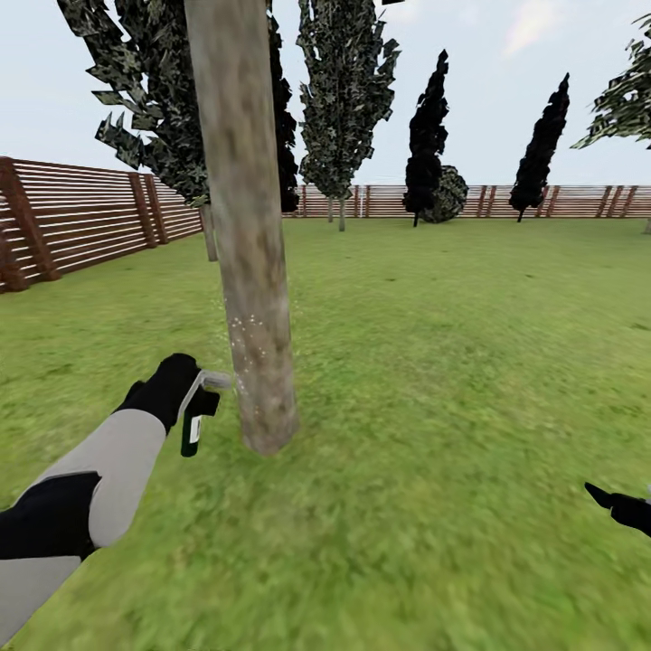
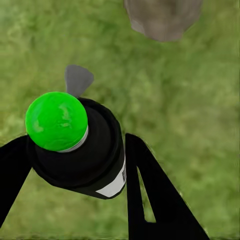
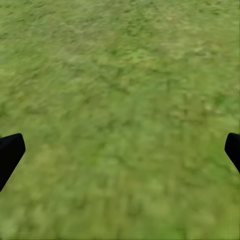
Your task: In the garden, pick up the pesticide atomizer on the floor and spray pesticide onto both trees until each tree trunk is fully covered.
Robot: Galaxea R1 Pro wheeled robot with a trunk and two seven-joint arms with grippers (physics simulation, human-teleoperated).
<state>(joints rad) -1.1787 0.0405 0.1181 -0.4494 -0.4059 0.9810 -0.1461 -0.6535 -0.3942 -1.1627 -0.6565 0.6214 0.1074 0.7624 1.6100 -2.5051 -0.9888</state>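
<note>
Spraying at the foot of a thick grey-brown mottled bark tree trunk (image 1: 246, 226) on the green lawn (image 1: 452, 362).

Left gripper (image 1: 194, 398) clamped around a dark green-black pesticide atomizer bottle (image 2: 82, 150) with a bright green round cap (image 2: 56, 120), grey nozzle (image 2: 78, 79) aimed at the trunk's lower part, just beside the bark; pale specks dotting the bark there. Right gripper (image 3: 120, 150) spread wide over bare grass, pinching nothing. Brown slatted wooden fence (image 1: 81, 217) and dark narrow conifers (image 1: 427, 136) behind.

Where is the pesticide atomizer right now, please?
In the head view, the pesticide atomizer is held in the left claw, low on the left, right beside the base of the tree trunk.
</note>
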